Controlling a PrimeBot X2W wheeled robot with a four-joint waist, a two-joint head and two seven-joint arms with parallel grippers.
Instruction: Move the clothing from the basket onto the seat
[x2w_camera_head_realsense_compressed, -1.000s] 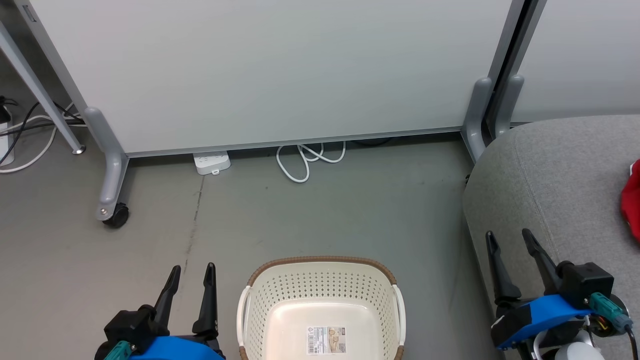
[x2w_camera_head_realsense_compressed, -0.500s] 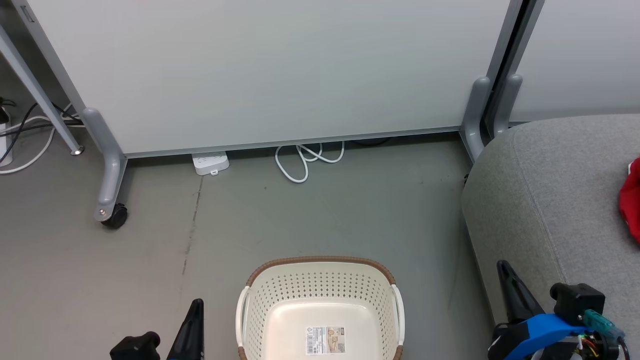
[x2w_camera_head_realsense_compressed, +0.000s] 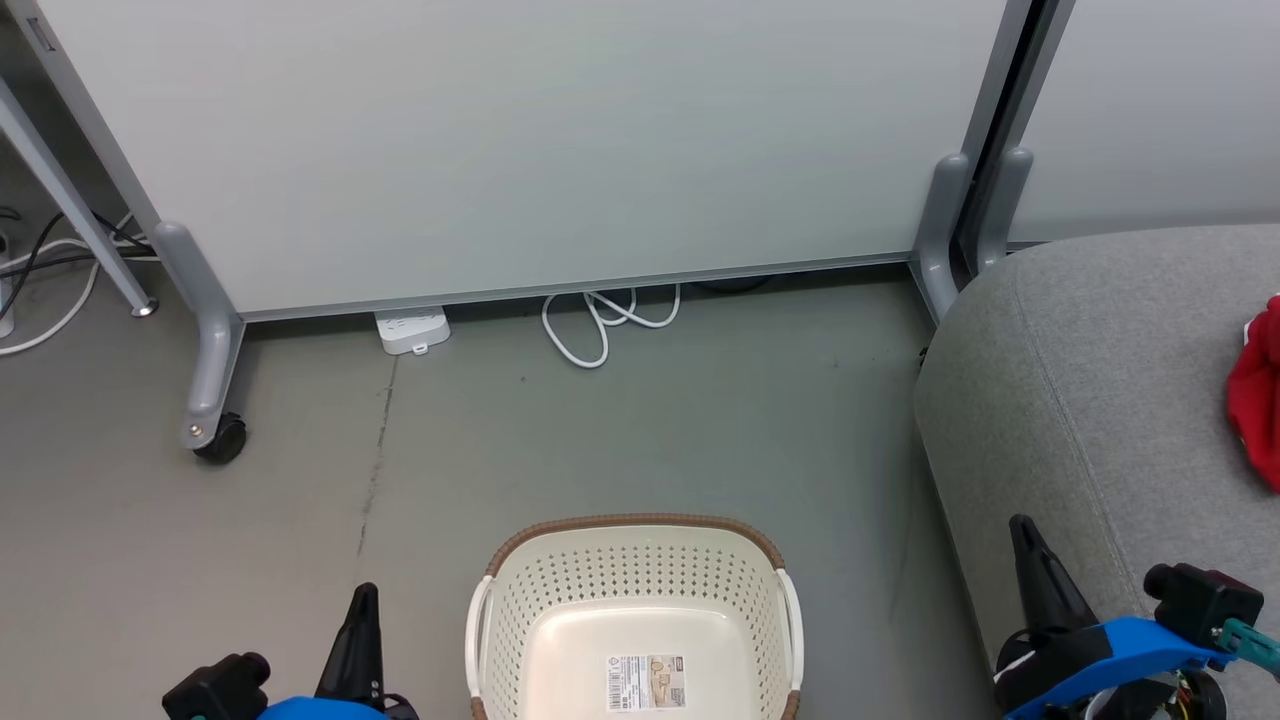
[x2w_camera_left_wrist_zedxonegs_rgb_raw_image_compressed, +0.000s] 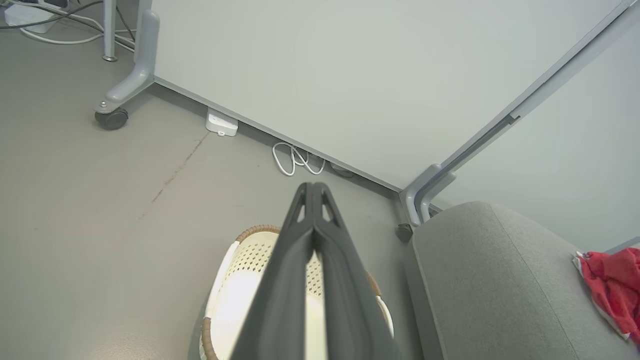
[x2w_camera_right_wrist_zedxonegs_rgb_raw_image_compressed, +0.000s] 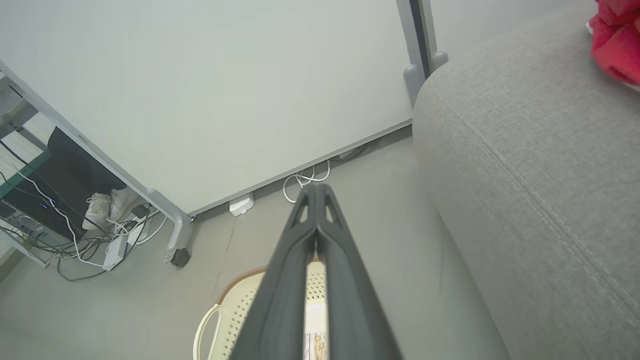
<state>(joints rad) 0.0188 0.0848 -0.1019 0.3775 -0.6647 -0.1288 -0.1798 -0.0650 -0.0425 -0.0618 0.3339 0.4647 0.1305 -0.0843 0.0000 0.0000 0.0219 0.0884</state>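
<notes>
Down at the lower left of the head view, the left gripper (x2w_camera_head_realsense_compressed: 362, 625) pokes up edge-on, so I can't tell its gap from here. The basket (x2w_camera_head_realsense_compressed: 630, 522) sits just to its right, a label (x2w_camera_head_realsense_compressed: 645, 682) showing on its floor. At the lower right, the right gripper (x2w_camera_head_realsense_compressed: 1035, 575) rises against the seat (x2w_camera_head_realsense_compressed: 1100, 380), and the red clothing (x2w_camera_head_realsense_compressed: 1255, 400) lies on the cushion well beyond it, up and to the right.

On to the left wrist view: fingers pressed tip to tip, gripping nothing. The basket (x2w_camera_left_wrist_zedxonegs_rgb_raw_image_compressed: 235, 280) is right beneath them, the seat (x2w_camera_left_wrist_zedxonegs_rgb_raw_image_compressed: 490, 280) to their right, and the clothing (x2w_camera_left_wrist_zedxonegs_rgb_raw_image_compressed: 612, 282) far right.

Right wrist view now: jaws flat together, empty, basket (x2w_camera_right_wrist_zedxonegs_rgb_raw_image_compressed: 220, 315) under the fingers, clothing (x2w_camera_right_wrist_zedxonegs_rgb_raw_image_compressed: 617, 45) upper right on the seat (x2w_camera_right_wrist_zedxonegs_rgb_raw_image_compressed: 525, 150).
</notes>
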